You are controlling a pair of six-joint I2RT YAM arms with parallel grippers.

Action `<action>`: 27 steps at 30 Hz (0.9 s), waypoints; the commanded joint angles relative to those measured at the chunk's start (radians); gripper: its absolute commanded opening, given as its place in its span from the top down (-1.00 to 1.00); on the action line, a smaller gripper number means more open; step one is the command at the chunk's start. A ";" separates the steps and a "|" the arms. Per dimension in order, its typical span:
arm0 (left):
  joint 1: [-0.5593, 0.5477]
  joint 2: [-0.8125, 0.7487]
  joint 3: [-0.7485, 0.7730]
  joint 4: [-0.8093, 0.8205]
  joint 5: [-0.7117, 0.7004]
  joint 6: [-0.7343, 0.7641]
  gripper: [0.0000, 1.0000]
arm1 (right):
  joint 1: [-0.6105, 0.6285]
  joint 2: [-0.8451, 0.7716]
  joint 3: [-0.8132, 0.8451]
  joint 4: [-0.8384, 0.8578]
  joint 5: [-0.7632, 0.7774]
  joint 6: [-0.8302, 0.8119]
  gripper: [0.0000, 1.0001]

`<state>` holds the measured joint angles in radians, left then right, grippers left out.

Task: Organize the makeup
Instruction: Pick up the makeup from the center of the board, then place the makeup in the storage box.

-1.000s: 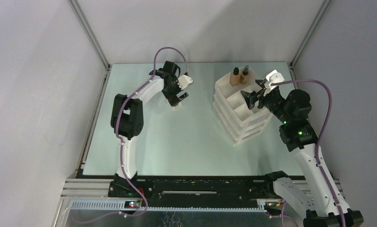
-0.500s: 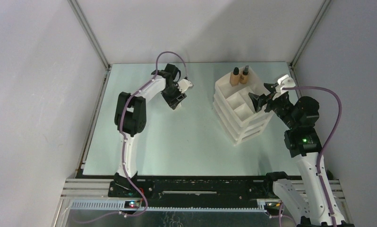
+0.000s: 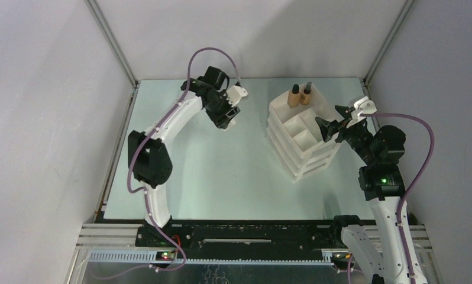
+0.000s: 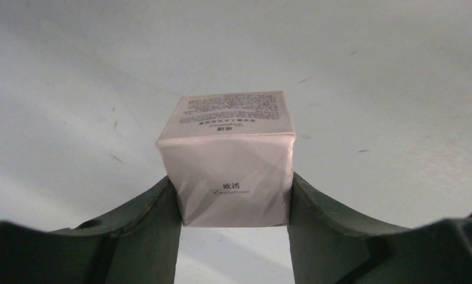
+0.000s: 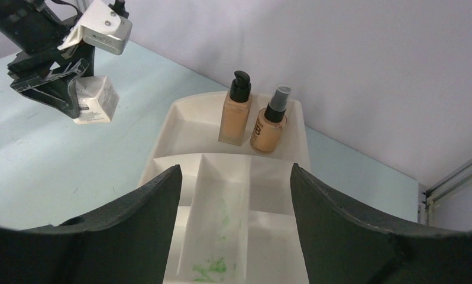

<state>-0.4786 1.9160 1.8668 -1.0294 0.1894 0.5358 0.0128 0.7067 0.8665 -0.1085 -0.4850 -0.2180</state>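
Note:
My left gripper (image 3: 225,113) is shut on a small white box (image 4: 230,171) with printed text and holds it above the table, left of the organizer. The box also shows in the right wrist view (image 5: 94,99), clamped between the left fingers. Two beige black-capped bottles (image 3: 294,96) (image 3: 306,94) stand upright in the back compartment of the white drawer organizer (image 3: 297,155); they also show in the right wrist view (image 5: 236,115) (image 5: 268,127). My right gripper (image 3: 331,124) is open and empty, hovering over the organizer's top tray (image 5: 186,106), pointed towards the bottles. No other makeup is in view.
The organizer's top tray has several divided compartments, one with green smears (image 5: 216,269). Grey walls close in the table at the back and sides, with a metal corner post (image 5: 455,180) at the back right.
My left gripper has risen and shifted slightly right with the box in it. My right gripper has drawn back to the right, towards the organizer's right edge.

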 commanded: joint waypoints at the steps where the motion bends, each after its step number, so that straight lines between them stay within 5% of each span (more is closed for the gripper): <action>1: -0.094 -0.068 0.118 -0.064 0.029 -0.072 0.42 | -0.029 -0.011 -0.001 0.015 -0.017 0.014 -0.52; 16: -0.276 0.050 0.551 -0.056 0.035 -0.207 0.29 | -0.051 0.018 -0.001 -0.002 -0.029 0.006 -0.50; 27: -0.297 0.127 0.583 0.142 0.046 -0.292 0.19 | -0.051 0.028 -0.012 0.005 -0.021 -0.001 -0.50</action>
<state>-0.7658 2.0377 2.3859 -1.0142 0.2161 0.3023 -0.0330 0.7330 0.8604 -0.1219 -0.5072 -0.2188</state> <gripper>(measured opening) 0.619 0.749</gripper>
